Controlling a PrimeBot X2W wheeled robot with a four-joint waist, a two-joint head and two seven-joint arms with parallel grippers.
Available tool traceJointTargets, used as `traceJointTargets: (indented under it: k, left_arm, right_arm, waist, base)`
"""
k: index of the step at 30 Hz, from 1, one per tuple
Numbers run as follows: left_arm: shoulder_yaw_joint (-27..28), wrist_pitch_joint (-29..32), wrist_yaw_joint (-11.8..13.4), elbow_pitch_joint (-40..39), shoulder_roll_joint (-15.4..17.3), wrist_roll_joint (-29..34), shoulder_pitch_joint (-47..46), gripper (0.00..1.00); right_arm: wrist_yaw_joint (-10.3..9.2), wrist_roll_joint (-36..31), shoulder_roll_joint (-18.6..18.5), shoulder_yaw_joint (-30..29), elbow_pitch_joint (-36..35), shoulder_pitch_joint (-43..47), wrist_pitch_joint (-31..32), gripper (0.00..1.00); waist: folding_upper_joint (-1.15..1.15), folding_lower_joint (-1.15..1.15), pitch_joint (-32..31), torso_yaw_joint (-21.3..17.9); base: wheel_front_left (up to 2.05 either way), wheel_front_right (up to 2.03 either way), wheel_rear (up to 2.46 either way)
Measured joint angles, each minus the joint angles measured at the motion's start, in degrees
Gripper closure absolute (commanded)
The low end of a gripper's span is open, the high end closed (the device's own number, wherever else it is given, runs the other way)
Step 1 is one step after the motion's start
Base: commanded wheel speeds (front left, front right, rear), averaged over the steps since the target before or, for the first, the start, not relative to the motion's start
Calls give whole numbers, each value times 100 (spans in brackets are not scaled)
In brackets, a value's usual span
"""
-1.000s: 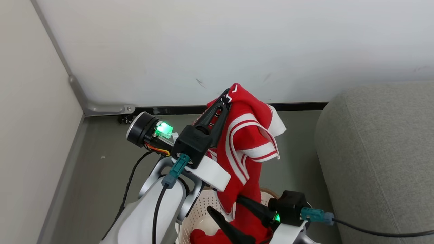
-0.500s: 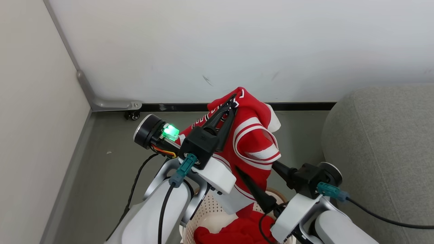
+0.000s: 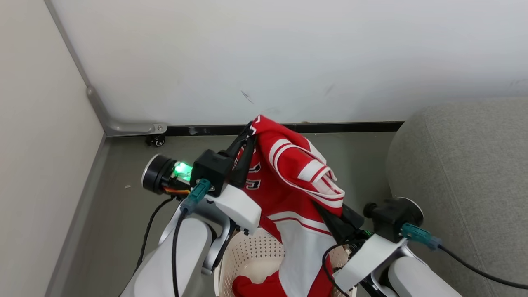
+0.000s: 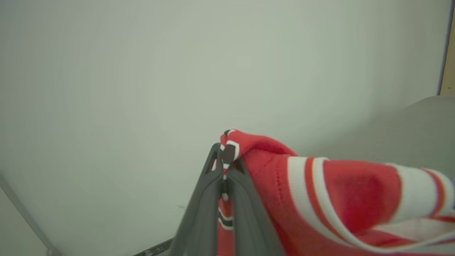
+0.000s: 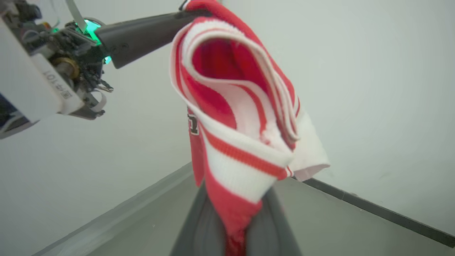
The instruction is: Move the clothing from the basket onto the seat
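Note:
A red garment (image 3: 288, 177) with white striped trim hangs in the air above the basket (image 3: 251, 251). My left gripper (image 3: 248, 131) is shut on its top fold, seen close in the left wrist view as the left gripper (image 4: 224, 156) pinching red cloth (image 4: 320, 192). My right gripper (image 3: 330, 214) sits lower right under the drape. In the right wrist view red cloth (image 5: 234, 220) fills the gap between its fingers (image 5: 199, 227), and the tips are covered. A second red garment (image 3: 255, 286) lies in the basket. The grey seat (image 3: 462, 173) is at the right.
A white wall (image 3: 268, 62) with a dark baseboard (image 3: 354, 127) stands close behind. A metal corner bracket and a small caster (image 3: 154, 140) sit at the back left on the grey floor (image 3: 123, 206). A black cable (image 3: 478, 270) runs from my right wrist.
My right gripper, open below the garment before, has come up and closed on its lower part. The left gripper has shifted left with the garment, which now spreads between both. The camera moved slightly.

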Motion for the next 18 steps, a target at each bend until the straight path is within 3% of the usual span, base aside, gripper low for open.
traceJointTargets:
  k: [8, 12, 13, 15, 16, 17, 18]
  left_arm:
    - [244, -1, -54, 364, -18, -516, 365, 100]
    - [323, -13, -233, 502, -40, -891, 498, 100]
    - [323, -31, -304, 503, -58, -976, 538, 95]
    - [369, -34, -454, 510, -98, -1296, 620, 62]
    - [374, -38, -526, 512, -115, -1425, 664, 52]
    - [360, -49, -570, 515, -129, -1482, 687, 15]
    - [349, -67, -602, 514, -140, -1494, 697, 0]
  right_arm:
    - [0, 236, -26, -470, -299, 288, -101, 100]
    - [0, 322, -52, -708, -559, 321, -124, 100]
    - [0, 337, -49, -760, -599, 363, -127, 100]
    - [0, 349, -58, -866, -622, 449, -129, 100]
    - [0, 377, -58, -922, -650, 501, -129, 100]
    - [0, 391, -57, -987, -678, 544, -129, 100]
    - [0, 396, -60, -1061, -714, 577, -133, 100]
  waist:
    - [0, 0, -21, -150]
    - [0, 0, -44, -259]
    - [0, 0, -50, -281]
    - [0, 0, -63, -322]
    - [0, 0, -71, -343]
    - [0, 0, -79, -364]
    - [0, 0, -88, -385]
  base:
    - [0, 0, 0]
    - [0, 0, 0]
    - [0, 0, 0]
    - [0, 0, 0]
    - [0, 0, 0]
    - [0, 0, 0]
    - [0, 0, 0]
